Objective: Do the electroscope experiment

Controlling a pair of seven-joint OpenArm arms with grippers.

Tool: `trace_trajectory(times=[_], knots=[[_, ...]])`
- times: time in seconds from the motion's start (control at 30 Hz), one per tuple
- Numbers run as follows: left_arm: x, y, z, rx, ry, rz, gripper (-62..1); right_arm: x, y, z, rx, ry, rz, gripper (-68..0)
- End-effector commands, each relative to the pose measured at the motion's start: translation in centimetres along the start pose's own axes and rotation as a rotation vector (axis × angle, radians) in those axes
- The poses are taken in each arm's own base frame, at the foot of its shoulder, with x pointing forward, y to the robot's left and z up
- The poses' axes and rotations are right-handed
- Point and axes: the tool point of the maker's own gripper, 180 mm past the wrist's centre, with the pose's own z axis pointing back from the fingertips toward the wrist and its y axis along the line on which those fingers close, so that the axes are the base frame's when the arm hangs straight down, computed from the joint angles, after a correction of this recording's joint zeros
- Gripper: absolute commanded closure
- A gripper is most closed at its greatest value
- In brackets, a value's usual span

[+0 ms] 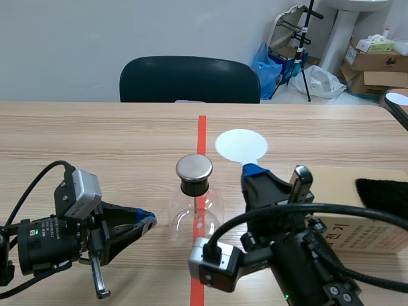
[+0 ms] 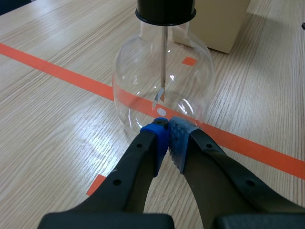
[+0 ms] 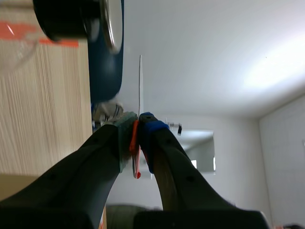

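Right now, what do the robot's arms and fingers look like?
Both are black: the left arm and right arm each carry a silver-grey camera box and looping black cables. The fingers are thick and black, tapering to soft dotted pads, one bright blue, one greyish.

A black left pincer rises from below, its two fingers closed together with nothing between them. One tip carries a solid blue pad, the other a dotted grey-blue pad. The tips sit just short of the lower wall of a round clear glass flask. A black stopper closes the flask's neck. A thin metal rod hangs down inside, ending in a small foil leaf. The flask stands on a pale wood-grain counter, over an orange-red tape line. A beige box stands behind it.
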Motion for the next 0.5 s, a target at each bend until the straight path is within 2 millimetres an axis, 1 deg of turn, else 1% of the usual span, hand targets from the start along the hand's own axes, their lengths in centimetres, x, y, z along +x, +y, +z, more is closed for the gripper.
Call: trace_trajectory(times=[0.0, 0.23, 0.47], knots=[[0.8, 0.3, -0.1, 0.006, -0.032, -0.003, -2.9, -1.0, -1.2, -0.4, -0.042, 0.037, 0.011, -1.1], [0.8, 0.3, -0.1, 0.006, -0.032, -0.003, -3.0, -4.3, -1.2, 0.0, -0.043, 0.220, 0.007, -1.0], [0.8, 0.3, -0.1, 0.006, -0.032, -0.003, -3.0, -6.0, -1.2, 0.5, -0.044, 0.320, 0.005, -1.0]])
